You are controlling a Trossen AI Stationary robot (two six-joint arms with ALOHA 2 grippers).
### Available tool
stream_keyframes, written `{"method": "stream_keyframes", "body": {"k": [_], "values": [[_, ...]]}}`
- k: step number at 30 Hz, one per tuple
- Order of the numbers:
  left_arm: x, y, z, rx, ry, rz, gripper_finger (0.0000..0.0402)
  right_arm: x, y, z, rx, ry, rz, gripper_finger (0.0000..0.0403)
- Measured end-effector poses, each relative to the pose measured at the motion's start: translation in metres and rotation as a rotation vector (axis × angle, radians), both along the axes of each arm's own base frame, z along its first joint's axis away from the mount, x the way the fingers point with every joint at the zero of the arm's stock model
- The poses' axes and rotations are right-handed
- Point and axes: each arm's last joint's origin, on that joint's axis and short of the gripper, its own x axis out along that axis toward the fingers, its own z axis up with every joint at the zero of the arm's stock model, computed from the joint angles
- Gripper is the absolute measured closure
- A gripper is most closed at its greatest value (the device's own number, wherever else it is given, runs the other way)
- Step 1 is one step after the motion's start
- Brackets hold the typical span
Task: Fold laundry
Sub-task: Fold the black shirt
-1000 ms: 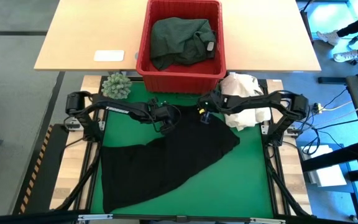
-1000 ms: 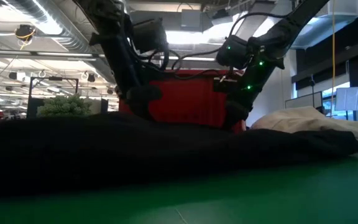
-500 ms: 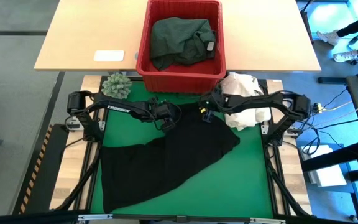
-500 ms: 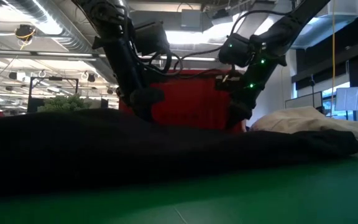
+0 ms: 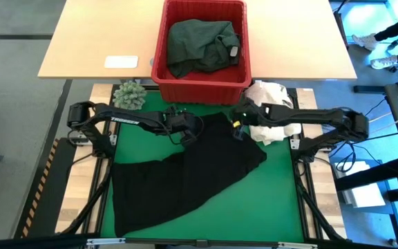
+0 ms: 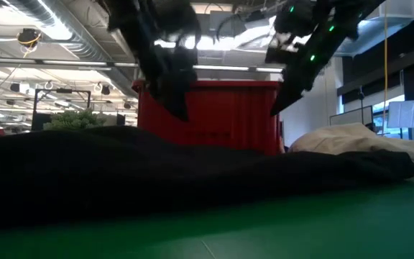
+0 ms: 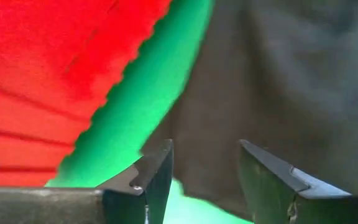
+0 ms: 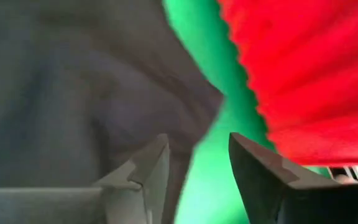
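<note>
Two dark garments are in sight: one black garment [image 5: 185, 176] lies spread over the green mat [image 5: 275, 200], wide toward the near left corner and ending in a blunt edge just below the red basket [image 5: 200, 81], and one dark green garment [image 5: 202, 45] sits crumpled inside that basket. In the low view the black cloth [image 6: 157, 176] stretches as a low dark ridge across the mat with the basket's ribbed red wall [image 6: 214, 119] behind it. Two grippers hang above the far, narrow end of the black garment: the left gripper [image 5: 188, 135] over its left edge and the right gripper [image 5: 238, 128] over its right edge, both near the basket's front wall. The left wrist view shows the left gripper [image 7: 205, 177] with jaws apart and empty, the cloth edge [image 7: 278, 93], mat and red basket beyond them; the right wrist view shows the right gripper [image 8: 199, 171] likewise parted and holding nothing above the cloth's edge [image 8: 79, 93]. One cream-white cloth heap [image 5: 271, 114] lies at the mat's right far corner, just beside the right arm. One small green plant [image 5: 130, 95] stands at the mat's left far corner. The basket rests on the light wooden tabletop [image 5: 102, 31], where one flat white object [image 5: 121, 61] lies well to its left.
</note>
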Motion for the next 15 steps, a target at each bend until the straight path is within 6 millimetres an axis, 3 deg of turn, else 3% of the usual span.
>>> {"method": "stream_keyframes", "body": {"k": [4, 9, 12, 15], "values": [[-0.003, -0.03, 0.012, -0.095, 0.007, -0.135, 0.0234, -0.009, 0.028, 0.006, 0.087, 0.041, 0.124, 0.027], [-0.022, -0.074, 0.001, -0.183, 0.173, -0.152, 0.0248, -0.021, 0.064, -0.003, 0.177, 0.198, 0.183, 0.0336], [-0.031, -0.1, -0.008, -0.203, 0.185, -0.138, 0.0257, -0.024, 0.082, -0.008, 0.202, 0.269, 0.203, 0.0388], [-0.042, -0.122, -0.019, -0.214, 0.181, -0.13, 0.0264, -0.026, 0.094, -0.011, 0.228, 0.29, 0.191, 0.0391]]}}
